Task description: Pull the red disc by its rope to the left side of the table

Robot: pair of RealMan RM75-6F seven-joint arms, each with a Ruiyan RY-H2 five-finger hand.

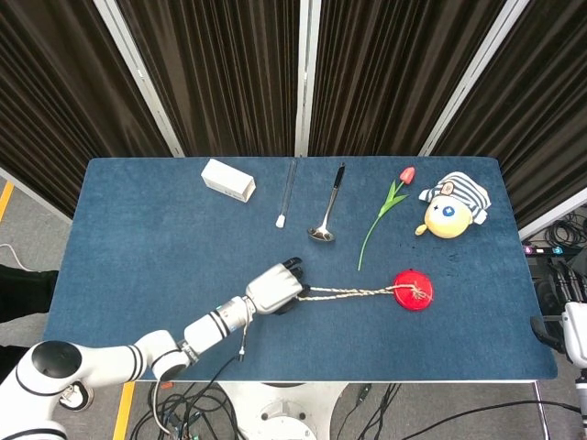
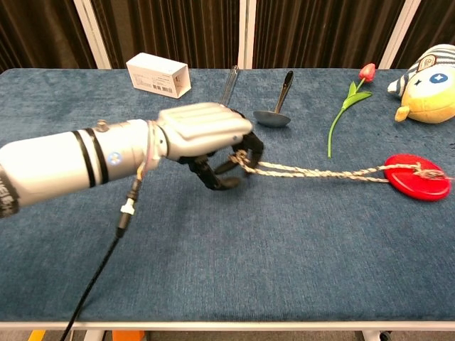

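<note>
Braided beige rope (image 2: 320,171) taut, near end clamped in left hand (image 2: 206,135) fingers curled around it, so tension drags flat red disc (image 2: 417,177), right of centre on blue table (image 2: 284,256).

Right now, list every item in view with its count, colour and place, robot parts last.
red disc: one, red, right of table centre.
rope: one, beige, stretched from disc to left hand.
box: one, white, back left.
tube: one, clear with white cap, back centre.
ladle: one, dark handle, silver bowl, back centre.
tulip: one, red with green stem, back right.
plush toy: one, yellow with striped hat, back right.
table: one, blue top.
left hand: one, silver and black, grips rope end.
</note>
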